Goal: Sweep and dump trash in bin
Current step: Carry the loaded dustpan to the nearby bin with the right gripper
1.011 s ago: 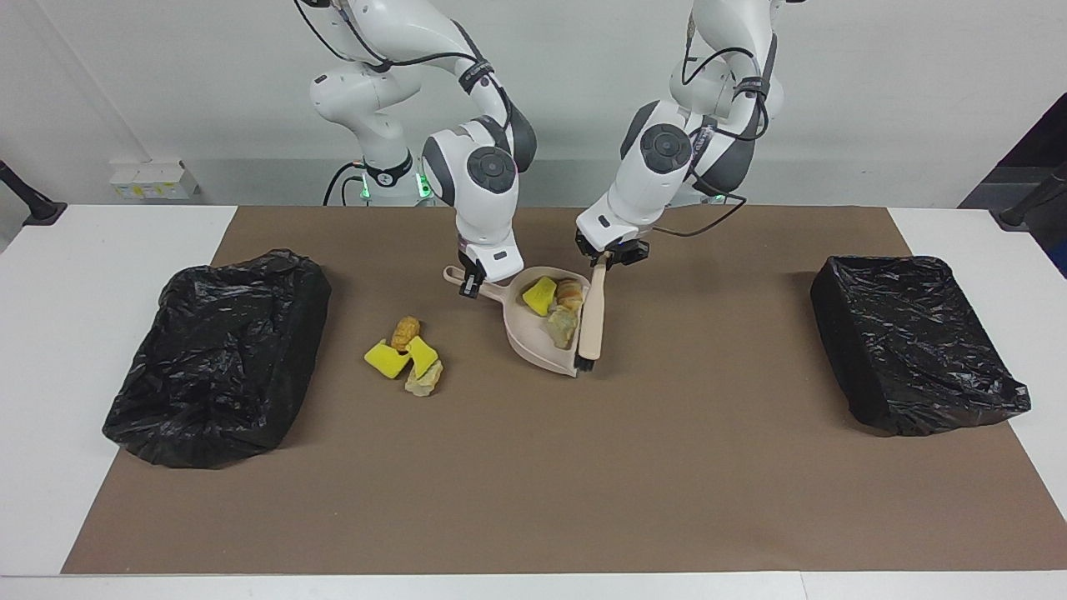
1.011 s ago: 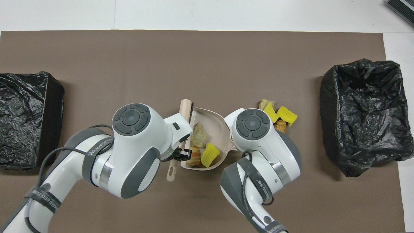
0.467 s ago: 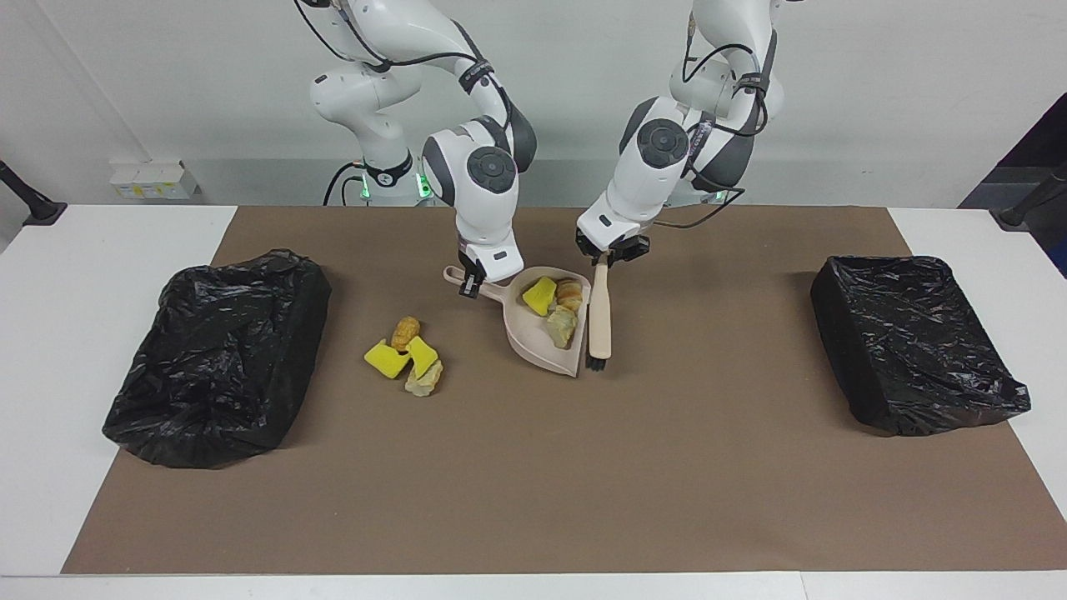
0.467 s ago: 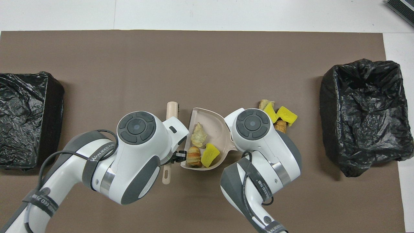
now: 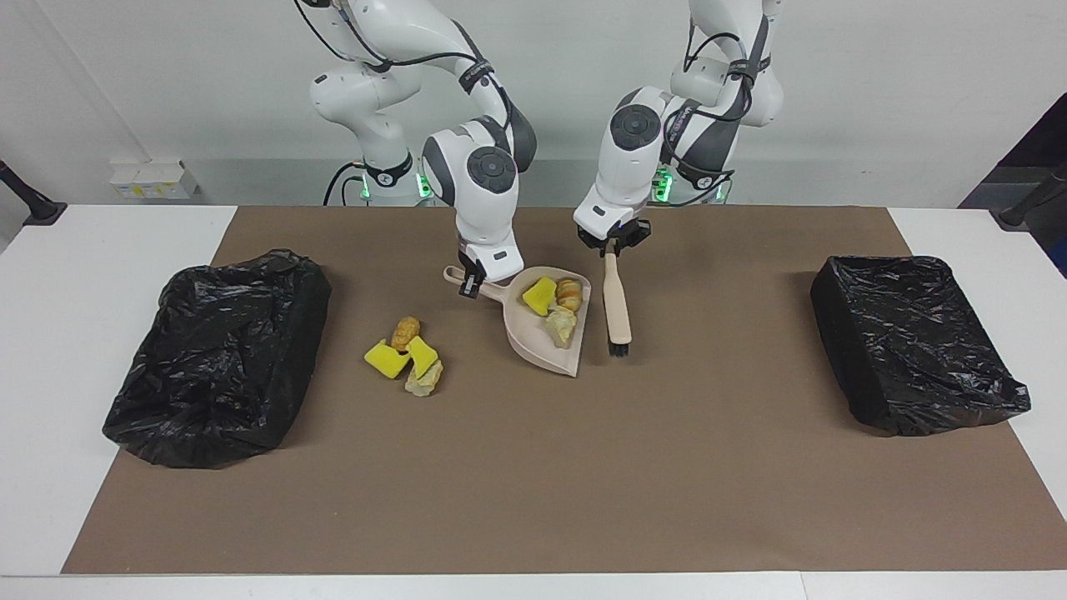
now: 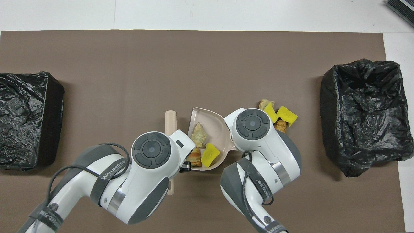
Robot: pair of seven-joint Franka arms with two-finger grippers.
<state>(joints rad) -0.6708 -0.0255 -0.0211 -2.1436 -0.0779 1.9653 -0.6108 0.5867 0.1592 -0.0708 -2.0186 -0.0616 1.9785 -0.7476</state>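
now, in the facing view, four trash scraps (image 5: 406, 355) lie on the mat; the right gripper (image 5: 469, 287) clamps the dustpan (image 5: 533, 343) handle, three scraps inside; the left gripper (image 5: 612, 247) grips the brush (image 5: 617, 308) beside it.

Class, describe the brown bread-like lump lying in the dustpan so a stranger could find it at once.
Start at the brown mat and find the beige dustpan near its middle, in front of the robots. Three scraps lie in it; the brown bread-like lump sits beside the yellow sponge piece, ridged and golden-brown, unlike the pale crumbly chunk.
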